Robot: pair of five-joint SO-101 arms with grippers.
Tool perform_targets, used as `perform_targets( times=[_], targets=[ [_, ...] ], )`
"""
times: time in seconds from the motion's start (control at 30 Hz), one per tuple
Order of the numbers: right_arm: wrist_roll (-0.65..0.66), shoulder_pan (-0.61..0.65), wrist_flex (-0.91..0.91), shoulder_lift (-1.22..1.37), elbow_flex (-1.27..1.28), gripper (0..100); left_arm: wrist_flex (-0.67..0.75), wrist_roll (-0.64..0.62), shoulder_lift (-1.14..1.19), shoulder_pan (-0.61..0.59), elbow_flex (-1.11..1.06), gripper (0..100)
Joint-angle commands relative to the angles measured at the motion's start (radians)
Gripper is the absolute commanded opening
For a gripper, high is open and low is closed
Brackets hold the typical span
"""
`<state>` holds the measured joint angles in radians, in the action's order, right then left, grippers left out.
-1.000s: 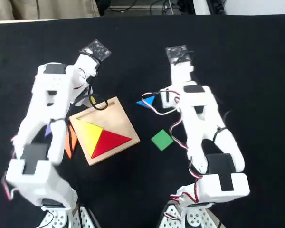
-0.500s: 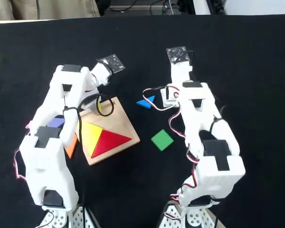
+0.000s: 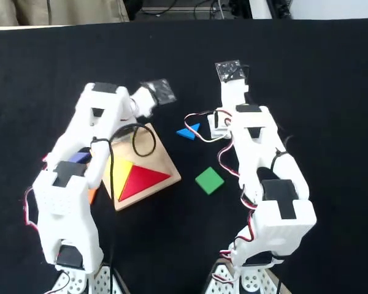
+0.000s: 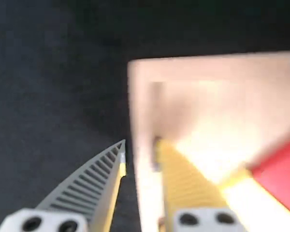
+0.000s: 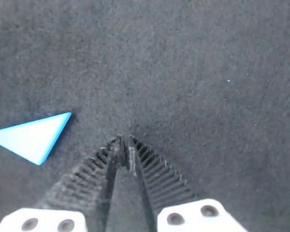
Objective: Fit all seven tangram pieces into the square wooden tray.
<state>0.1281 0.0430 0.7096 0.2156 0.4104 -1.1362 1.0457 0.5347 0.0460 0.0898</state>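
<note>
The square wooden tray (image 3: 156, 154) lies left of centre and holds a yellow triangle (image 3: 119, 172) and a red triangle (image 3: 145, 181). My left gripper (image 4: 139, 144) is open over the tray's far corner (image 4: 140, 96), one finger outside the rim and one inside it, over bare wood. A small blue triangle (image 3: 188, 131) lies on the cloth right of the tray, and a green square (image 3: 209, 180) lies nearer the front. My right gripper (image 5: 121, 143) is shut on nothing, low over the cloth beside the blue triangle (image 5: 34, 137). An orange piece (image 3: 92, 195) peeks out under the left arm.
Black cloth (image 3: 331, 92) covers the whole table. The left arm (image 3: 73, 177) hides the tray's left side and whatever lies beside it. Open cloth stretches at the far right and along the back.
The left arm has swung right, its wrist travelling along the tray's far side. The right arm shifted slightly at first, then held still. No piece has moved.
</note>
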Motion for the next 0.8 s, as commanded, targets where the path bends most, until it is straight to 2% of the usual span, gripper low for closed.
perform_targets(
  times=[0.0, 0.27, 0.4, 0.6, 0.77],
  targets=[
    [0.011, -0.015, 0.000, -0.005, -0.061, 1.5, -0.129, 0.120, 0.003, 0.005, 0.070, 7],
    [0.011, -0.015, 0.000, -0.005, -0.061, 1.5, -0.161, 0.129, 0.075, 0.024, 0.117, 8],
    [0.011, -0.043, -0.002, -0.005, -0.064, 1.4, -0.173, 0.132, 0.086, 0.085, 0.117, 8],
    [0.000, -0.132, -0.011, 0.002, -0.102, 1.2, -0.284, 0.173, 0.086, 0.185, 0.196, 8],
    [-0.046, -0.144, -0.049, 0.002, -0.088, 1.2, -0.331, 0.172, 0.086, 0.263, 0.257, 8]
  ],
)
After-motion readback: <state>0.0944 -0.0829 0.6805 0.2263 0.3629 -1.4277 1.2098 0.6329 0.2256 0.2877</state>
